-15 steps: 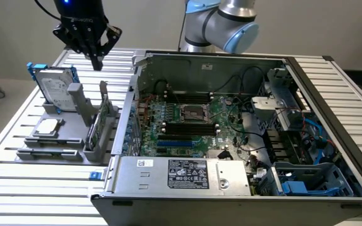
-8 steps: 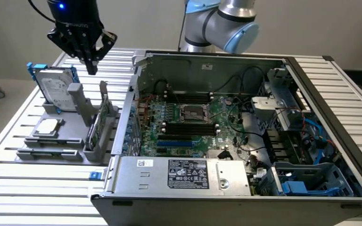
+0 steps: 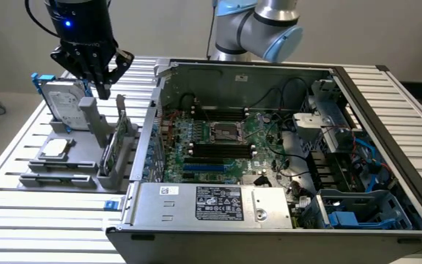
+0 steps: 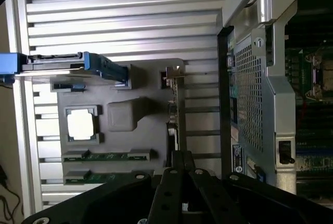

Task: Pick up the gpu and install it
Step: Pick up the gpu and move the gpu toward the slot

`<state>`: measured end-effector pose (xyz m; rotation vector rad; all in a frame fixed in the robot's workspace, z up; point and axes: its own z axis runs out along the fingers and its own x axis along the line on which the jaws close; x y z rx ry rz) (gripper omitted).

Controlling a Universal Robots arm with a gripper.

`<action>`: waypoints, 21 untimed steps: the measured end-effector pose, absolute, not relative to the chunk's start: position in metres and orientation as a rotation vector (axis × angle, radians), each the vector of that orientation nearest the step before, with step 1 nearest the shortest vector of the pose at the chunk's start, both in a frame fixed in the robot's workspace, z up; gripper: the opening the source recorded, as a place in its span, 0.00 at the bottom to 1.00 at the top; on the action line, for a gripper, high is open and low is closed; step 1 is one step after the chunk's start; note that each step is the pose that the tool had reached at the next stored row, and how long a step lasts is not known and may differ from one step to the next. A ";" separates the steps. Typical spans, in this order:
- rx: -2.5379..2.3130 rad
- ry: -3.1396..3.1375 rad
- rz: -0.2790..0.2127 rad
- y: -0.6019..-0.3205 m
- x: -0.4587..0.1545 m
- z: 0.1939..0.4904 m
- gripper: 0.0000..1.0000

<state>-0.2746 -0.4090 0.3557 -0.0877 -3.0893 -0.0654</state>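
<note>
Gripper: the black gripper (image 3: pixel 103 92) hung pointing down over a grey holder (image 3: pixel 86 118), to the exterior view's left of the open computer case (image 4: pixel 252 104).
Fingers: the fingers (image 4: pixel 170 182) were drawn together with their tips meeting, and nothing sat between them.
Gpu: the gpu (image 3: pixel 114 144) stood on its long edge in a slot of the holder, silver bracket end uppermost. It was just below the fingertips and slightly to their case side. In the exterior view a small gap showed between the tips and the bracket.
Hard drive: a silver hard drive (image 3: pixel 68 107) in a blue frame stood upright in the holder, close beside the fingertips on the side away from the case.
CPU chip: a square silver CPU chip (image 3: pixel 55 147) lay flat in a pocket of the holder, below the fingers and farther from the case than the gpu.
Memory sticks: two green memory sticks (image 4: pixel 106 156) lay in grooves of the holder, beyond the CPU chip from the fingers.
Motherboard: the motherboard (image 3: pixel 218 143) lay exposed inside the case, well apart from the fingers and lower than their tips.
Power supply: a silver power supply (image 3: pixel 211 201) with a white label sat in the case, farther from the fingers than the motherboard.
Table: the slatted metal table (image 3: pixel 20 220) carried the holder and the case, under the fingers.
Arm: a grey and pale-blue arm joint (image 3: pixel 259 22) stood behind the case, well away from the fingers.
</note>
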 end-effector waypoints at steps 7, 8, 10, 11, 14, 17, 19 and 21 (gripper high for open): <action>0.036 -3.086 -0.063 -0.410 -0.275 0.347 0.11; 0.041 -3.086 -0.062 -0.410 -0.276 0.345 0.11; 0.047 -3.085 -0.062 -0.410 -0.279 0.344 0.12; 0.051 -3.086 -0.062 -0.410 -0.281 0.343 0.12; 0.056 -3.090 -0.062 -0.411 -0.284 0.342 0.24; 0.057 -3.095 -0.062 -0.411 -0.284 0.342 0.36; 0.057 -3.095 -0.062 -0.412 -0.284 0.338 0.36; 0.057 -3.095 -0.062 -0.414 -0.285 0.335 0.36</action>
